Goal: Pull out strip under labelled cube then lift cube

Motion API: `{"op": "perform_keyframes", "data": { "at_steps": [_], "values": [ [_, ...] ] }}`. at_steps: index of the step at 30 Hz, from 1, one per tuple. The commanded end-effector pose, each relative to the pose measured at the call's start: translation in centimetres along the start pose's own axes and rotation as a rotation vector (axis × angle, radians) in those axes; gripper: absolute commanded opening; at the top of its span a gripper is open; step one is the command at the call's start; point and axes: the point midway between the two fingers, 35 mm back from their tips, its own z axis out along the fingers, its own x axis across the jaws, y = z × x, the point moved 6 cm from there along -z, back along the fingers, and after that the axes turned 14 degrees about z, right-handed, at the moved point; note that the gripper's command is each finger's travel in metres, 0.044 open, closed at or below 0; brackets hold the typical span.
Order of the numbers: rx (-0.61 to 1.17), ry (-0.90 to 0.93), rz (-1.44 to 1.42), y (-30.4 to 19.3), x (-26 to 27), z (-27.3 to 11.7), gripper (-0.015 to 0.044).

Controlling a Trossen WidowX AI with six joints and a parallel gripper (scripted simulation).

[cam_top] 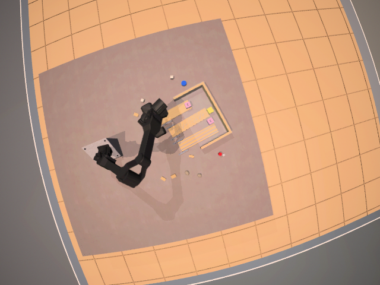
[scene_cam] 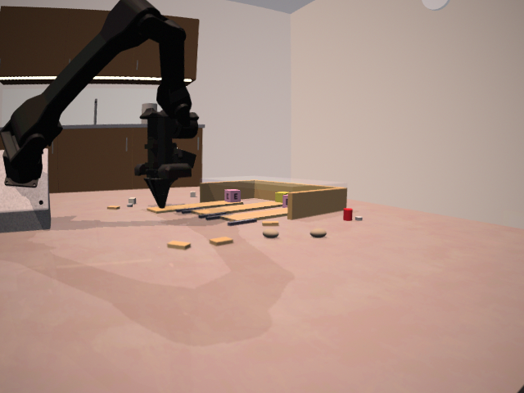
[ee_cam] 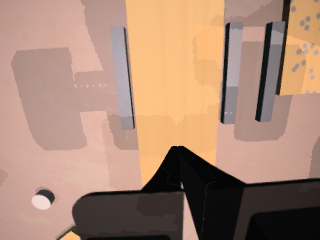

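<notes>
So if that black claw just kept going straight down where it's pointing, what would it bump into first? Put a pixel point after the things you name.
Most likely the near end of the plain wooden strip point(cam_top: 176, 113) point(scene_cam: 194, 205) point(ee_cam: 175, 75), right beneath the claw's point(scene_cam: 161, 206) point(ee_cam: 178, 147) closed tips; they may already be touching it.

The plain strip point(ee_cam: 175, 75) looks like smooth, pale wood with fine grain. The three-sided frame point(cam_top: 217, 107) point(scene_cam: 318, 204) looks like matt wood. The robot arm point(cam_top: 147, 143) point(scene_cam: 171, 63) has a dark, mostly matt finish. The wall cabinets point(scene_cam: 51, 42) look like brown wood.
</notes>
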Motion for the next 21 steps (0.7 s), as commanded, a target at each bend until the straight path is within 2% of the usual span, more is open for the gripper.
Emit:
{"op": "perform_keyframes", "data": {
  "at_steps": [1, 21],
  "values": [
    [0.027, -0.005, -0.007, -1.2, -0.2, 0.6, 0.0000],
    [0.028, -0.006, -0.008, -4.1, -0.9, 0.5, 0.0000]
  ]
}}
